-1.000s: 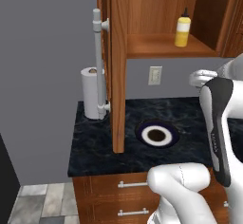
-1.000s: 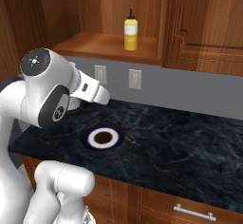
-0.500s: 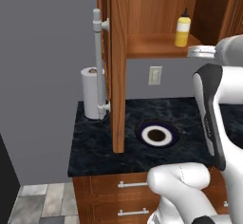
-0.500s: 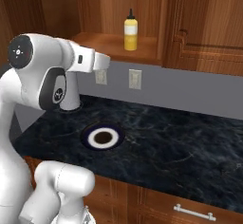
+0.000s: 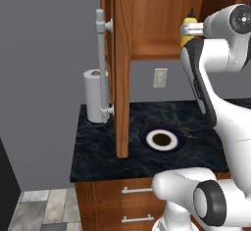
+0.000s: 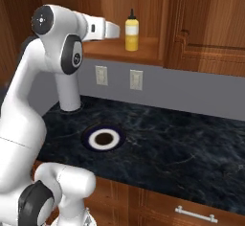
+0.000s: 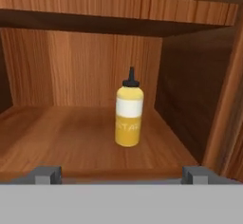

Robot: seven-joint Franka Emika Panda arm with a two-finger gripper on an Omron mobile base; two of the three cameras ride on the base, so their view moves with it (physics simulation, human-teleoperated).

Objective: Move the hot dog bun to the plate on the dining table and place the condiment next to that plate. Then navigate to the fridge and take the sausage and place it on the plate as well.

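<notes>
While level with the shelf (image 7: 71,137), tool (image 7: 121,173) spread wide, empty. Condiment (image 7: 128,115) dead ahead between the tips, upright, apart.

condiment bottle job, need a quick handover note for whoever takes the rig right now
Gripper: open, holding nothing, raised to the cabinet shelf and aimed at the condiment, not touching it.
Condiment: upright on the open wooden shelf above the counter.
Done: nothing delivered that these views show.
Left: grasp the condiment and set it beside the plate on the dining table, move the bun to the plate, then fetch the sausage from the fridge.
</notes>
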